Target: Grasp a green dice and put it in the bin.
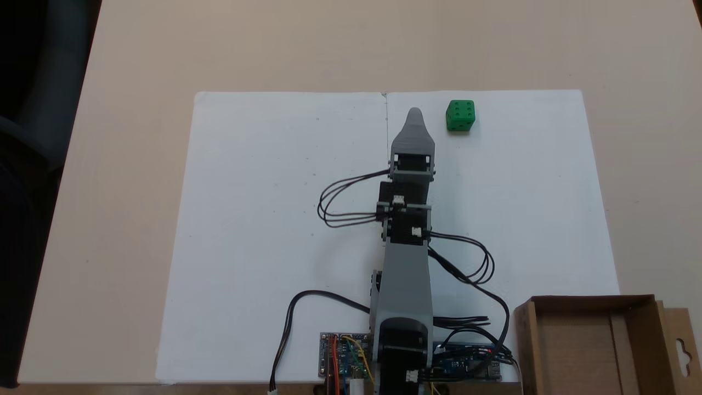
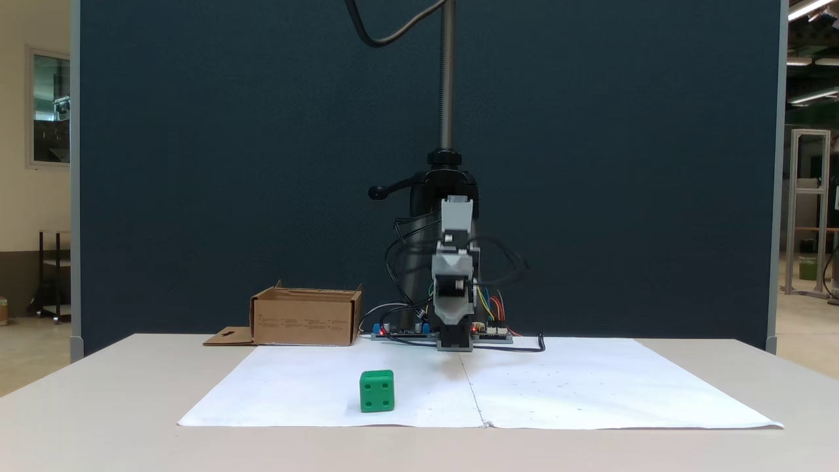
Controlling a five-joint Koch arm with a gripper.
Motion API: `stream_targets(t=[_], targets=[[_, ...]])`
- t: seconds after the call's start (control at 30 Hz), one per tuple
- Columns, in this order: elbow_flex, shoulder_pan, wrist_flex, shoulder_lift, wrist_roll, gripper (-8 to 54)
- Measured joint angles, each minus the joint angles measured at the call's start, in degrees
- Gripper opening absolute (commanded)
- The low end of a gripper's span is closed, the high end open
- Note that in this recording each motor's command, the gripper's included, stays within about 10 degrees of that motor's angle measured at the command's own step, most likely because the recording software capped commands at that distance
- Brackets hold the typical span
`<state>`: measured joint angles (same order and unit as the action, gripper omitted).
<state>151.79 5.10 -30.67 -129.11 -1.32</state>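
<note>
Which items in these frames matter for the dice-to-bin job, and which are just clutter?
Job:
green dice, on the white paper
bin, open cardboard box beside the arm's base
gripper, beside the dice, apart from it

Bystanders:
white paper
circuit boards
cables

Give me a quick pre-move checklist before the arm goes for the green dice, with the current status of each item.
1. Green dice free to grasp: ok. It sits alone on the white paper, nothing touching it.
2. Gripper carrying nothing: ok. Nothing shows at its tip, and the dice lies apart from it, to its right in the view from above.
3. Jaws open enough: cannot tell. A single tip shows from above, and the front view does not separate the jaws.
4. Bin ready: ok. It stands open beside the arm's base with its floor bare.
5. Cables clear of the reach path: ok. They loop beside the arm, short of the dice.
</note>
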Motion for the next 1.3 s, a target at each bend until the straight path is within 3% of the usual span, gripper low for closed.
stream_targets(t=[0.27, 0.8, 1.03, 1.3], targets=[[-21.2, 1.6, 31.3, 2.6, 0.1, 39.8], [-76.3, 16.8, 78.5, 42.9, 0.1, 39.8], [-94.1, 21.0, 86.5, 55.6, -1.1, 39.8], [-98.4, 21.9, 88.4, 62.6, -10.1, 40.0]])
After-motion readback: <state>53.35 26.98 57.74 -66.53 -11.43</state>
